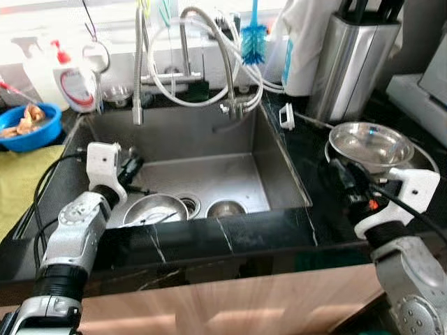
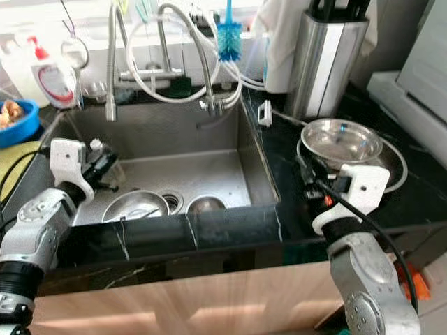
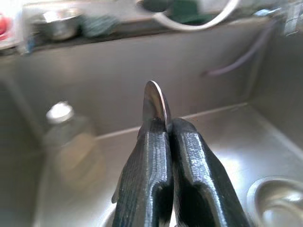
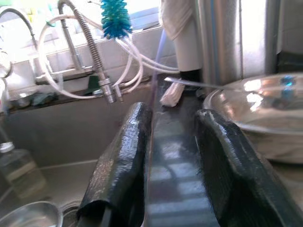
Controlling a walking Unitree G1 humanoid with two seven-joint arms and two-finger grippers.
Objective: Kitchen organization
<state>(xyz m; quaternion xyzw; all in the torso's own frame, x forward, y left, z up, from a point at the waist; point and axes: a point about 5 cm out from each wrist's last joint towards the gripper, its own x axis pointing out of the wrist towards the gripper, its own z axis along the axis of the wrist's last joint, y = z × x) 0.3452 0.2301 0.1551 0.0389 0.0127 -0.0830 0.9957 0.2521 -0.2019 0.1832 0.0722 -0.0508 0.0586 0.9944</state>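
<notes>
Spoon (image 3: 156,101) pinched in left tool (image 3: 166,130), glass bottle (image 3: 71,142) behind, over sink (image 1: 276,164).

A home kitchen: a steel sink (image 1: 279,167) set in black stone counter (image 1: 230,237), faucet (image 1: 209,42) with hoses, bottle brush (image 1: 253,38), dish soap (image 1: 73,80), knife block (image 1: 353,56).

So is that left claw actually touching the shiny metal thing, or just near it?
Touching. In the left wrist view the left gripper has its jaws shut on a thin metal piece, likely a spoon, its rounded end sticking out above the sink.
</notes>
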